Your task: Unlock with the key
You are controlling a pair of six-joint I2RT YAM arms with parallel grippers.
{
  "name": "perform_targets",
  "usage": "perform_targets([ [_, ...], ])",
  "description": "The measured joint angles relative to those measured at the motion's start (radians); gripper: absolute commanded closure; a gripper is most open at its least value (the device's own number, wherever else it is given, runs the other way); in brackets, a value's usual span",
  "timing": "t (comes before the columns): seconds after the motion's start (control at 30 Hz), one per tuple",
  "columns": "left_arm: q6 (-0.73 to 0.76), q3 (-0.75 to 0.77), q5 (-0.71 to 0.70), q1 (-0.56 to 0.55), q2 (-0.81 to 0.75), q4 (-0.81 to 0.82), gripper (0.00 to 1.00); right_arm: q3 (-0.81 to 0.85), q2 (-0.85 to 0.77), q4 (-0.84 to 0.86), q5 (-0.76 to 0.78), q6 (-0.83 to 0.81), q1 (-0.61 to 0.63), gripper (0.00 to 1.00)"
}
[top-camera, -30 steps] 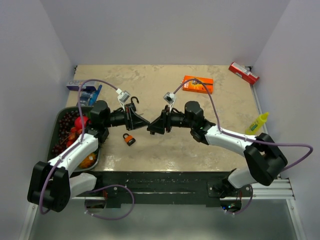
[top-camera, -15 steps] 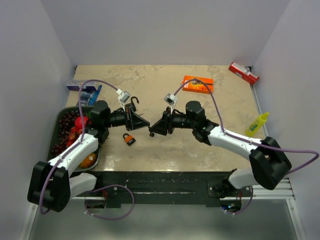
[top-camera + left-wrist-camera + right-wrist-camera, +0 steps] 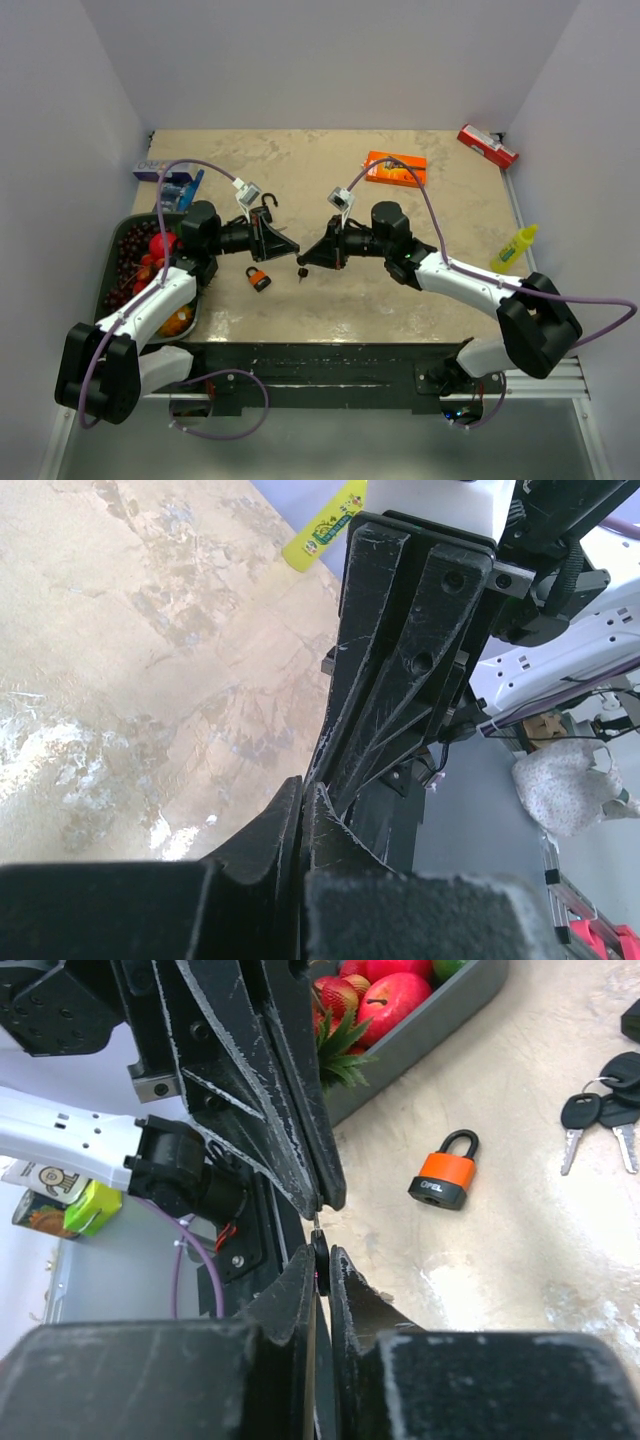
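Note:
Above the table's middle, a small key with a black head [image 3: 320,1257] hangs between both grippers. My right gripper [image 3: 320,1260] is shut on the blade. The metal blade runs up into the tips of my left gripper [image 3: 326,1198], also shut. From above, the key [image 3: 302,268] is a dark speck where the left gripper [image 3: 292,251] and right gripper [image 3: 304,259] meet. The left wrist view shows the left gripper [image 3: 301,798] pressed flat, with the key hidden. The orange padlock [image 3: 258,278] lies on the table just below them, shackle closed [image 3: 445,1172].
A loose bunch of keys [image 3: 600,1120] lies on the table beyond the padlock. A dark tray [image 3: 106,290] of fruit sits at the left. An orange box [image 3: 396,168], a red packet [image 3: 487,146], a yellow bottle [image 3: 513,249] and a blue box [image 3: 165,172] ring the edges.
My right gripper was open beside the left gripper's tip and has now closed on the key's blade. The left arm has stayed put.

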Motion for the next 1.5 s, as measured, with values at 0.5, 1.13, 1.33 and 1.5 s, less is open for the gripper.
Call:
perform_targets([
  [0.5,0.114,0.033,-0.136,0.0,0.0,-0.167,0.07,0.0,-0.003,-0.068,0.194,0.012,-0.014,1.0],
  [1.13,0.206,0.115,-0.87,-0.072,0.103,-0.639,0.07,-0.068,-0.217,-0.235,0.469,-0.013,-0.151,1.0],
  [1.33,0.171,0.105,-0.915,-0.072,0.15,-0.688,0.04,-0.087,-0.217,-0.255,0.492,-0.041,-0.151,1.0],
  [1.5,0.105,0.034,-0.902,-0.072,0.145,-0.664,0.04,-0.098,-0.217,-0.257,0.507,-0.053,-0.151,1.0],
])
